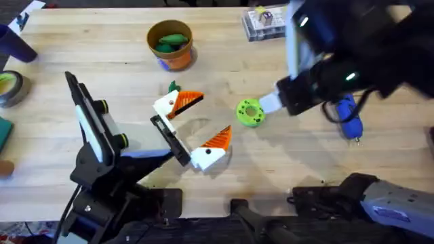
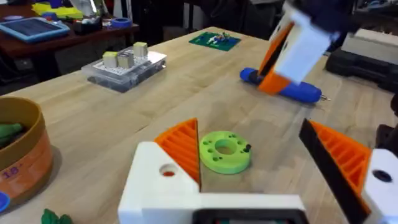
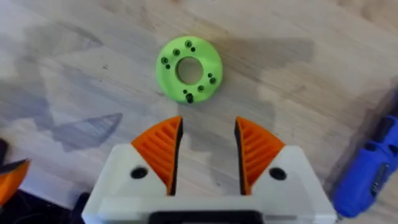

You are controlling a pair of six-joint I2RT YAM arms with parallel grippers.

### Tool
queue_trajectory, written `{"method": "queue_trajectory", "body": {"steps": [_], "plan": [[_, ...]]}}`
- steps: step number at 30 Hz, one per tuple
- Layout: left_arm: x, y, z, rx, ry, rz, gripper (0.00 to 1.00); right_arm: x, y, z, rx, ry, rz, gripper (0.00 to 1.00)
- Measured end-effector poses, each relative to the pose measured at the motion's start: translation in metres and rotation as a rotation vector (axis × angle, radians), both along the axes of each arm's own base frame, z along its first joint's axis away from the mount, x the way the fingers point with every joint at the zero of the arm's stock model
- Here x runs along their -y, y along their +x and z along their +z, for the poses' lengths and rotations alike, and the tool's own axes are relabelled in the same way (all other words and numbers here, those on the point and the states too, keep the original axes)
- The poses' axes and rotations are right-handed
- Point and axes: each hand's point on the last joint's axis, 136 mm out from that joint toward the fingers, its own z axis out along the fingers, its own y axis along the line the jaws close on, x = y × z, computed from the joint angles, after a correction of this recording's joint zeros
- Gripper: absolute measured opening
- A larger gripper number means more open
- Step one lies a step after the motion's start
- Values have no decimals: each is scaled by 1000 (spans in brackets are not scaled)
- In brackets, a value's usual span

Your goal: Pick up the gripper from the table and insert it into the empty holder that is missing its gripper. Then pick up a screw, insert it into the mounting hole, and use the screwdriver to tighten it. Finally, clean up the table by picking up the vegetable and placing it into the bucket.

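- Your left gripper [image 1: 201,129] is sitting just beside the green ring [image 1: 249,112], on the near-left side, jaws spread wide and grasping nothing.
- Your right gripper [image 3: 207,151] is hovering just beside the ring on its other side, pads parted, released.
- The bucket [image 1: 170,45] is standing well beyond the ring, with a green vegetable [image 1: 171,41] lying inside.
- The screwdriver [image 1: 348,116] is lying on the far side of the ring from your left gripper.

light: bright, even | shadows: soft on table [image 1: 224,61] | blur: right arm [image 1: 352,47] overhead
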Motion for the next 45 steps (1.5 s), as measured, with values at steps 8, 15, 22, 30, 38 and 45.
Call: {"method": "queue_trajectory", "body": {"steps": [8,15,22,30,38,45], "plan": [[0,0,0,0,0,0,989,-14,-7,-71,-65,-57,50,501],[0,0,0,0,0,0,989,-24,2,-87,-71,-64,55,501],[0,0,0,0,0,0,989,-23,0,-104,-118,-104,55,476],[0,0,0,0,0,0,989,-23,1,-105,-122,-105,50,249],[0,0,0,0,0,0,989,-25,4,-105,-109,-95,51,239],[0,0,0,0,0,0,989,-26,3,-105,-110,-90,51,184]]}}
